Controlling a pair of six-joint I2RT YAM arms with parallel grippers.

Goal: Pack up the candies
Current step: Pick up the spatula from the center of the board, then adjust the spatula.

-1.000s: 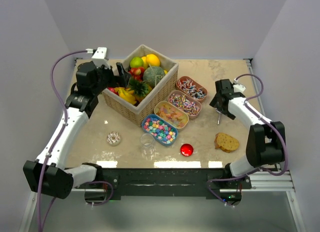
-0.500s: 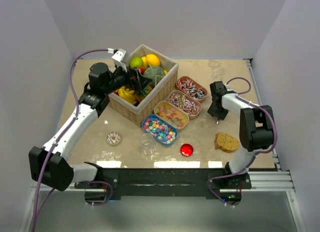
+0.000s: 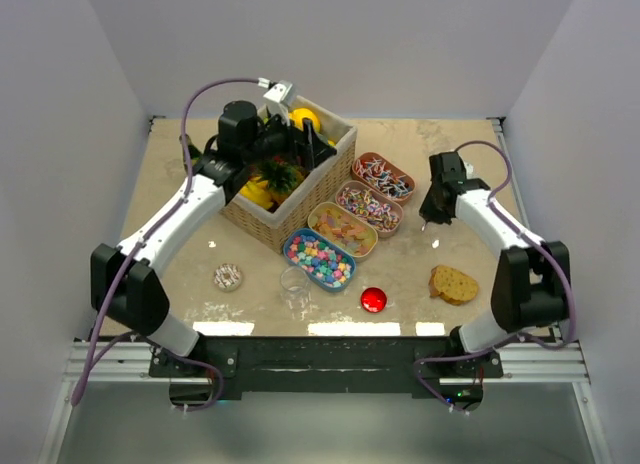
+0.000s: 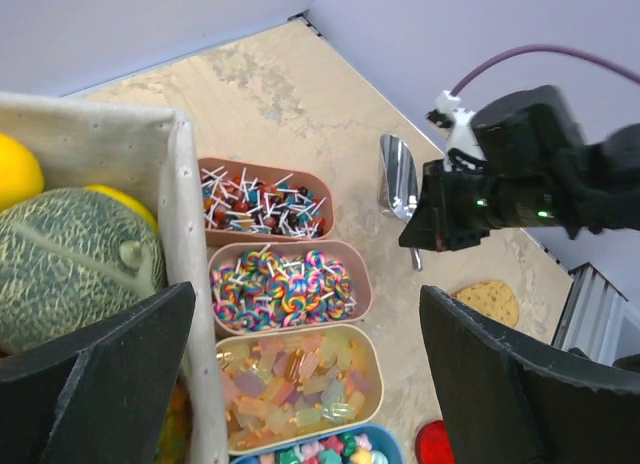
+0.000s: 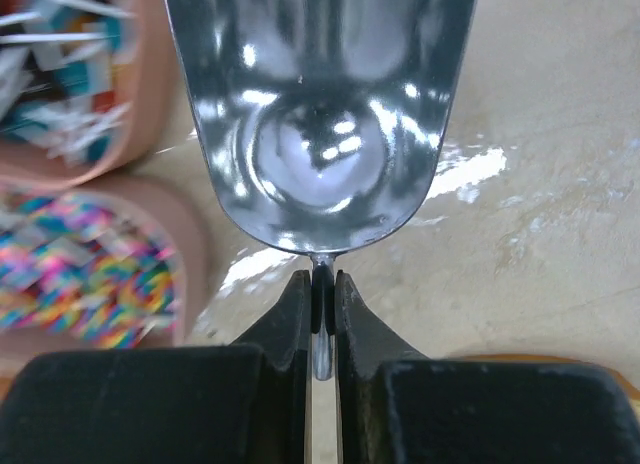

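Observation:
The candies fill four small trays in a diagonal row: striped lollipops in a pink tray (image 3: 383,176), swirl lollipops (image 3: 369,208), orange-yellow gummies (image 3: 342,229) and pastel pieces in a blue tray (image 3: 318,260). The left wrist view shows the striped ones (image 4: 262,201), the swirls (image 4: 285,290) and the gummies (image 4: 295,384). My right gripper (image 5: 320,289) is shut on the thin handle of a metal scoop (image 5: 320,114), just right of the pink trays (image 3: 432,216). Above the basket, my left gripper (image 3: 300,144) hangs open and holds nothing.
A wicker basket (image 3: 290,219) of toy fruit stands left of the trays, with a melon (image 4: 70,264) inside. Near the front lie a sprinkled doughnut (image 3: 228,276), a clear glass (image 3: 294,284), a red disc (image 3: 373,300) and a slice of bread.
My right gripper has shut on the scoop's handle. The left arm has swung from the basket's left side to above the basket, still open.

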